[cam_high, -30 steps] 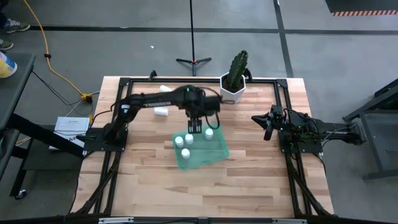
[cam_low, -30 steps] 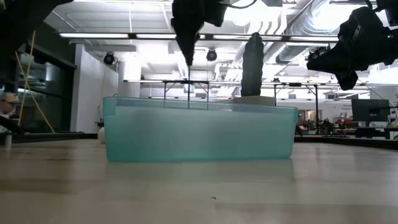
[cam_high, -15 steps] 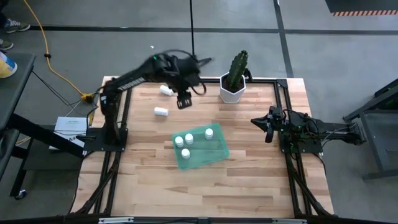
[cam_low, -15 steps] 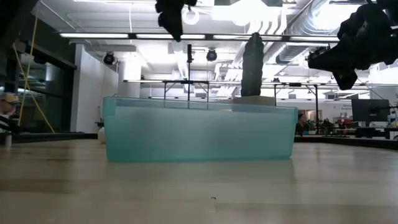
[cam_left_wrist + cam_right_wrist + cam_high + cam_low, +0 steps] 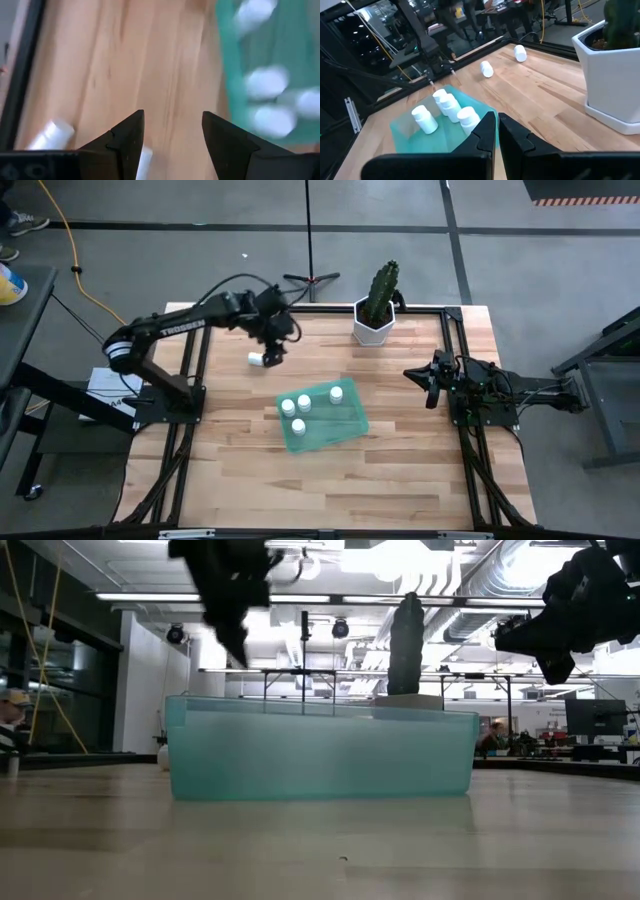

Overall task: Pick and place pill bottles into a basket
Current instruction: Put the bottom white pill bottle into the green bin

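The left gripper point(image 5: 272, 352) hung above the wooden table point(image 5: 400, 470) at about ten o'clock from the basket point(image 5: 335, 430), its fingers point(image 5: 127, 137) spread with nothing between them. One bottle point(image 5: 258, 359) lay on its side on the bare wood just beside that gripper, at its nine o'clock in the overhead view; the left wrist camera showed a white bottle partly hidden behind one finger and another one point(image 5: 52, 134) lying further out, near the table's dark frame. The translucent green basket sat near the table's centre, well apart from the left gripper at its four to five o'clock. Four bottles point(image 5: 297, 405) stood upright in it, three bunched at its nine o'clock end and one point(image 5: 337, 392) at its twelve o'clock edge. A cactus point(image 5: 380, 292) in a white pot point(image 5: 372, 328) stood at the table's far edge, at one o'clock from the basket. The right gripper point(image 5: 430, 383) waited at three o'clock, clear of the basket, fingers pressed together and empty.
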Robot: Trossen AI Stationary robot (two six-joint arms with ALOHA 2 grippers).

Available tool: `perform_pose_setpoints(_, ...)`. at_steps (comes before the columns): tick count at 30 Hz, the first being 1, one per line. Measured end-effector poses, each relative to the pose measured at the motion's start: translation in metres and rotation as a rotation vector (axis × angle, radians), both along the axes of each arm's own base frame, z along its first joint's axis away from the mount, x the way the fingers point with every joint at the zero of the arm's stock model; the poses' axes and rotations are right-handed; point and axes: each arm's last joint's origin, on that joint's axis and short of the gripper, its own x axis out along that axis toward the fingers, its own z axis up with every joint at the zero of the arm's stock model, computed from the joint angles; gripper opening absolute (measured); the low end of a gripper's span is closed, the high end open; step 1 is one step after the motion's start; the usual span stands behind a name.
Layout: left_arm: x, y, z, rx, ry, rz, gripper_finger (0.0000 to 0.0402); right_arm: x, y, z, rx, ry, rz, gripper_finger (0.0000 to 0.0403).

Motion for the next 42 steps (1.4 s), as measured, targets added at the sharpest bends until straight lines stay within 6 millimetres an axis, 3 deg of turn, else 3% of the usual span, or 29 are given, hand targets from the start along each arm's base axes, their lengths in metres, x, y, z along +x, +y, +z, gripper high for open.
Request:
perform_pose_setpoints(4, -0.019, 0.002, -0.037, -0.014, 0.087, -0.007, 0.0232, 0.0, 0.0, 0.0, -0.002, 0.003, 0.0, 0.0012)
perform_pose_setpoints(9, -0.03, 0.003, -0.065, 0.017, 0.224, -0.006, 0.0232, 0.0, 0.0, 0.0, 0.006, 0.002, -0.001, 0.0012)
perform_pose_setpoints(17, -0.031, 0.003, -0.069, 0.098, 0.26, -0.184, 0.0239, 0.0, -0.001, -0.001, 0.001, 0.004, -0.043, 0.0012)
perform_pose_setpoints(25, -0.022, 0.008, -0.081, 0.11, 0.285, -0.247, 0.0322, -0.001, -0.001, -0.001, -0.003, 0.006, -0.053, 0.0012)
perform_pose_setpoints(30, -0.017, 0.013, -0.099, 0.124, 0.389, -0.231, 0.0358, -0.001, -0.001, -0.001, 0.0, 0.005, -0.053, 0.0012)
perform_pose_setpoints(42, -0.009, 0.019, -0.132, 0.077, 0.508, -0.272, 0.0345, -0.001, -0.001, -0.001, 0.006, 0.003, -0.055, 0.0012)
